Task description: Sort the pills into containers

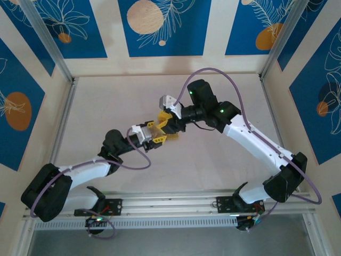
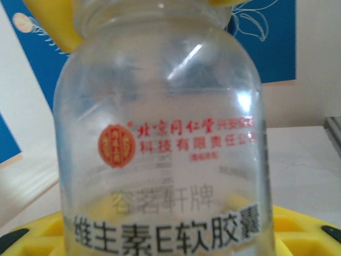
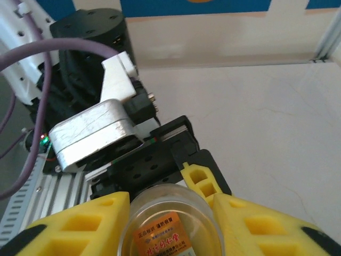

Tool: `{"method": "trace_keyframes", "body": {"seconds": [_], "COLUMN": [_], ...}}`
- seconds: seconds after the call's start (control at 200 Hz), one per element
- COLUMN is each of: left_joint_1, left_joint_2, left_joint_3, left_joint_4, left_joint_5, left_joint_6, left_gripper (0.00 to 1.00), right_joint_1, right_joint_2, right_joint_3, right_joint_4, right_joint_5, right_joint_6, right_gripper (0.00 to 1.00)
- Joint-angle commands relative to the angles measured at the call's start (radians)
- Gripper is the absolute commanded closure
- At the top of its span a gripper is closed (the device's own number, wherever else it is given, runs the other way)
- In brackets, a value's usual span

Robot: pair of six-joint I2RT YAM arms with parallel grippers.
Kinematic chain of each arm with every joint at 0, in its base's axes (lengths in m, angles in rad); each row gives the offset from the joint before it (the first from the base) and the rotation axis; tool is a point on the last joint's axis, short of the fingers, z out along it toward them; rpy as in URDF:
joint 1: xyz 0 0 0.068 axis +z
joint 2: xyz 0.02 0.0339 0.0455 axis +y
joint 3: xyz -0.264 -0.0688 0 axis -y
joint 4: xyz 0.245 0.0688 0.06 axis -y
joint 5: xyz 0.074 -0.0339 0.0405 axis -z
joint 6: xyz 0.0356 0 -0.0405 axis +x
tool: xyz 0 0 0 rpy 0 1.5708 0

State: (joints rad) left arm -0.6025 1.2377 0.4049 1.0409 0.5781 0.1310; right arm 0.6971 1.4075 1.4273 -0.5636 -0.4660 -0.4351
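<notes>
Clear pill bottle (image 2: 160, 133) pinched in left pincer (image 1: 156, 138), long axis neck-first toward right pincer (image 3: 169, 202), that grip unclear

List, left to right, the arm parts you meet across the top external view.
left arm's elbow → left arm's shoulder → left end effector → right end effector → right arm's shoulder → right arm's elbow
</notes>
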Motion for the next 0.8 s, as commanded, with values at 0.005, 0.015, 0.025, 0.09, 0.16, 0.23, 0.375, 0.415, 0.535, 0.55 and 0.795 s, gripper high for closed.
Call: {"method": "trace_keyframes", "body": {"seconds": [0.005, 0.015, 0.025, 0.09, 0.16, 0.23, 0.375, 0.415, 0.535, 0.55, 0.795], "left_joint_1": [-0.005, -0.004, -0.003, -0.004, -0.005, -0.005, -0.005, -0.004, -0.004, -0.004, -0.005], "left_joint_2": [0.009, 0.010, 0.011, 0.015, 0.019, 0.022, 0.029, 0.033, 0.041, 0.042, 0.083], "left_joint_3": [0.046, 0.045, 0.045, 0.037, 0.030, 0.025, 0.009, 0.005, -0.006, -0.005, 0.011], "left_joint_4": [0.120, 0.124, 0.127, 0.139, 0.141, 0.136, 0.136, 0.137, 0.132, 0.127, 0.119], "left_joint_5": [0.091, 0.091, 0.091, 0.090, 0.080, 0.078, 0.046, 0.016, -0.092, -0.097, -0.246], "left_joint_6": [-0.039, -0.041, -0.045, -0.045, -0.045, -0.037, -0.017, -0.013, 0.017, 0.025, 0.062], "left_gripper": [1.00, 1.00, 1.00, 1.00, 1.00, 1.00, 1.00, 1.00, 1.00, 1.00, 1.00], "right_joint_1": [-0.003, -0.004, -0.005, -0.012, -0.023, -0.035, -0.057, -0.062, -0.067, -0.067, -0.001], "right_joint_2": [0.006, 0.006, 0.008, 0.011, 0.010, 0.004, -0.047, -0.066, -0.113, -0.118, -0.041], "right_joint_3": [0.030, 0.033, 0.036, 0.051, 0.060, 0.065, 0.047, 0.039, 0.022, 0.022, 0.125], "right_joint_4": [-0.129, -0.131, -0.133, -0.141, -0.152, -0.161, -0.128, -0.106, 0.006, 0.020, 0.039], "right_joint_5": [-0.063, -0.063, -0.061, -0.041, -0.025, -0.023, -0.038, -0.025, 0.073, 0.092, 0.525], "right_joint_6": [-0.086, -0.084, -0.082, -0.064, -0.047, -0.030, 0.021, 0.048, 0.224, 0.254, 0.741], "right_gripper": [0.46, 0.45, 0.44, 0.37, 0.31, 0.26, 0.22, 0.22, 0.23, 0.23, 0.30]}}
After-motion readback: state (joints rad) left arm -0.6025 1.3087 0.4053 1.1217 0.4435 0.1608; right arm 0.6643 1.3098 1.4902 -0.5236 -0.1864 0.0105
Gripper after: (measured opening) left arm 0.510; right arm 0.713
